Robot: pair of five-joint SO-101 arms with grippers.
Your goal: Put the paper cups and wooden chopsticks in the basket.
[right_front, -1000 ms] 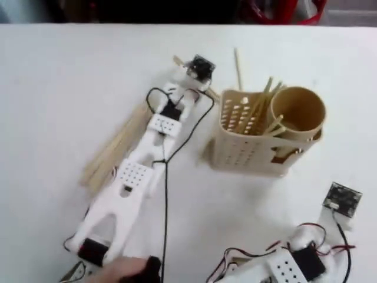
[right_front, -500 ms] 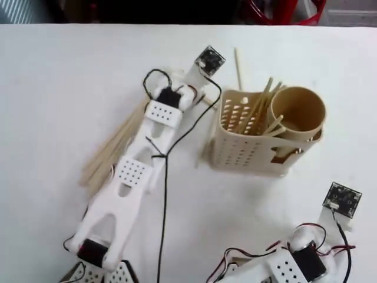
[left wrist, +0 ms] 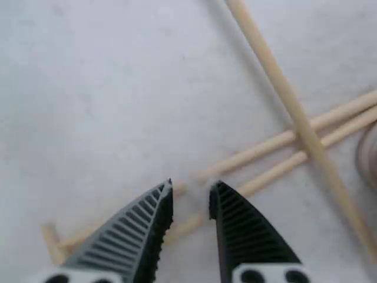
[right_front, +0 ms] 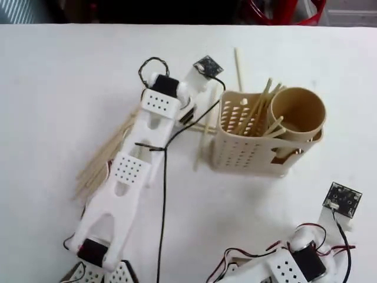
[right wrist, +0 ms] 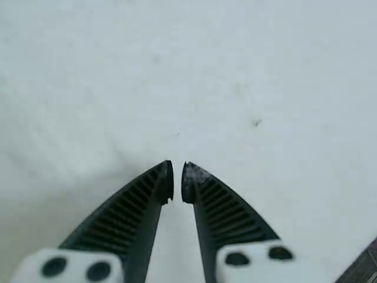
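Observation:
A cream perforated basket [right_front: 242,152] stands right of centre and holds a paper cup [right_front: 297,111] and several wooden chopsticks [right_front: 259,109]. Loose chopsticks [right_front: 202,134] lie crossed on the table against the basket's left side. In the left wrist view, my left gripper [left wrist: 191,188] hovers open just above them, over two parallel sticks [left wrist: 277,141] with a third chopstick [left wrist: 294,112] lying across. A bundle of chopsticks [right_front: 103,159] lies under the left arm [right_front: 159,109]. My right gripper [right wrist: 177,177] is shut over bare table.
One single chopstick [right_front: 237,66] lies on the table behind the basket. The right arm [right_front: 294,262] sits at the front right edge, with its cables trailing. The white table [right_front: 70,76] is open at the far left and in front of the basket.
The left arm's wrist swung from behind the basket's left corner back toward its left side. Loose chopsticks now show there. A hand at the front edge has gone. The right arm kept still.

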